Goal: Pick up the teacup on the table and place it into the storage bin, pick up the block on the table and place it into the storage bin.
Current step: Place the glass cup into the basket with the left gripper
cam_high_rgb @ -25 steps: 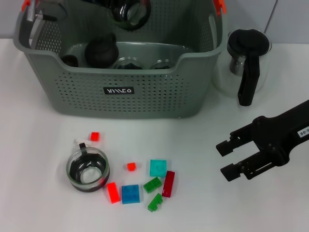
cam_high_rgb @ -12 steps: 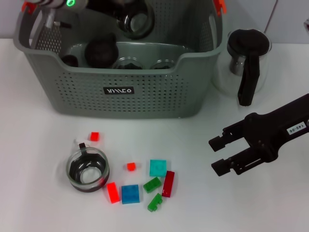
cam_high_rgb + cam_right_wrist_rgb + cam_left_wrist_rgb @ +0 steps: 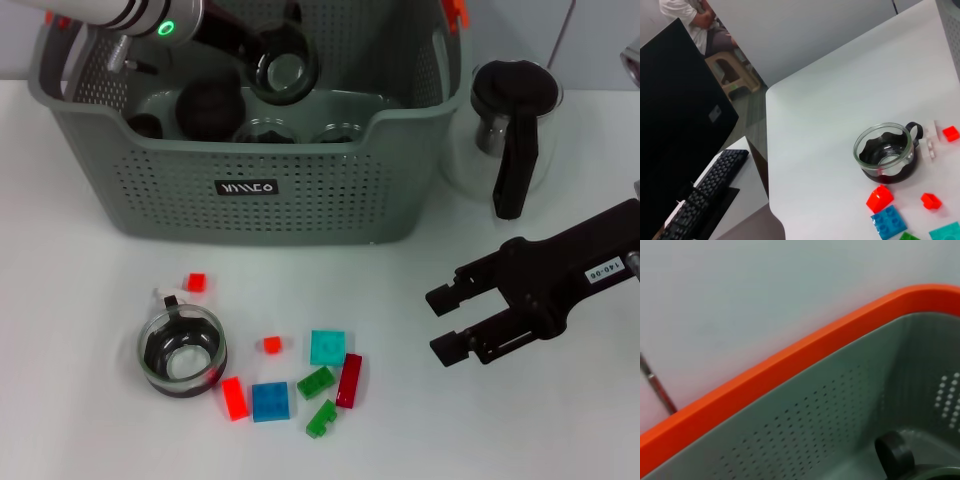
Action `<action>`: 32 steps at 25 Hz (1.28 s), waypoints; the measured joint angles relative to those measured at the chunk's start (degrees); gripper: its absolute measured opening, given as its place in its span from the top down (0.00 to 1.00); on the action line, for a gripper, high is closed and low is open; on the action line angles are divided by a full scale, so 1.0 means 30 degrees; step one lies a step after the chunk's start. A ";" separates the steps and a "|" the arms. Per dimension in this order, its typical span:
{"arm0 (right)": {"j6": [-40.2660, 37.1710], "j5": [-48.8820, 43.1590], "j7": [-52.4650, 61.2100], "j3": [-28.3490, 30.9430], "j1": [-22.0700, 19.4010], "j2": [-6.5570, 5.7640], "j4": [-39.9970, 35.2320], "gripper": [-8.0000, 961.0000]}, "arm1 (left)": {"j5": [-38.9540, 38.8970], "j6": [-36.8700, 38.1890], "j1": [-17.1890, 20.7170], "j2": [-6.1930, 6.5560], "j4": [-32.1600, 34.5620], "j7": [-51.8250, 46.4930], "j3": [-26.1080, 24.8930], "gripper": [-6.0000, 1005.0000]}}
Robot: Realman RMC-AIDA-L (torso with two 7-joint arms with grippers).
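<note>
Nearest the robot, loose on the white table point(image 3: 80, 420): a scatter of blocks. Among them a blue square block point(image 3: 269, 401), an orange-red block point(image 3: 234, 398) with its long axis running near to far and slightly tilted, two green blocks point(image 3: 318, 400) angled diagonally, a dark red bar point(image 3: 349, 380) lying nearly near-to-far, a teal square block point(image 3: 327, 347), and two small red cubes point(image 3: 196, 282) farther out. Just left of the cluster, a glass teacup point(image 3: 182, 351) standing upright, mouth up, dark band around the lower wall, handle pointing away toward the bin; same teacup point(image 3: 887, 152) seen from the right wrist.

To the right, over bare table, the right gripper point(image 3: 447, 322), black fingers spread apart, holding nothing, pointing left toward the blocks.

Farther back, the storage bin point(image 3: 250, 190), grey and perforated, long axis left to right, several dark and glass items already inside. Above its rear left part, the left gripper point(image 3: 279, 68), fingers not discernible. Right of the bin, a glass teapot point(image 3: 508, 130), black handle facing the robot.
</note>
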 joint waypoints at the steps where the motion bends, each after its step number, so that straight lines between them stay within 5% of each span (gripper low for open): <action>1: 0.0008 0.0000 -0.0001 -0.0001 -0.0007 -0.0001 0.0006 0.21 | 0.0362 -0.0004 -0.0030 -0.0010 0.0001 -0.0210 0.0002 0.92; 32: 0.0289 0.0001 -0.0241 0.0072 -0.0163 0.0080 0.0187 0.21 | 0.2914 0.0001 -0.0069 -0.0557 0.0202 -0.2469 0.2125 0.91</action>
